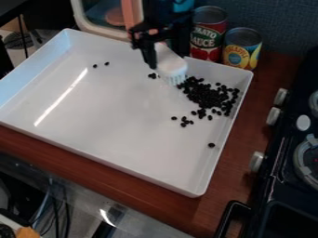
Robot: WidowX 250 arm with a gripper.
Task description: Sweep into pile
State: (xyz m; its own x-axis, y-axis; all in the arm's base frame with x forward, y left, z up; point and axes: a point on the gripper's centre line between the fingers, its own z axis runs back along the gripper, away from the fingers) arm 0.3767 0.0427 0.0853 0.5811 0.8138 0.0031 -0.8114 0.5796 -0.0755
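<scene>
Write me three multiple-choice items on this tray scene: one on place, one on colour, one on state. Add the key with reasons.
1. Where are the two cans relative to the tray?
A) Inside it
B) Beyond its far edge
C) Underneath it

2. What colour are the beans?
A) Black
B) White
C) Green

3. How do they lie?
A) Evenly spread
B) All in one pile
C) Mostly clustered, some stray

Key:
1. B: both stand past the far rim.
2. A: they show black against white.
3. C: strays surround one dense patch.
</scene>
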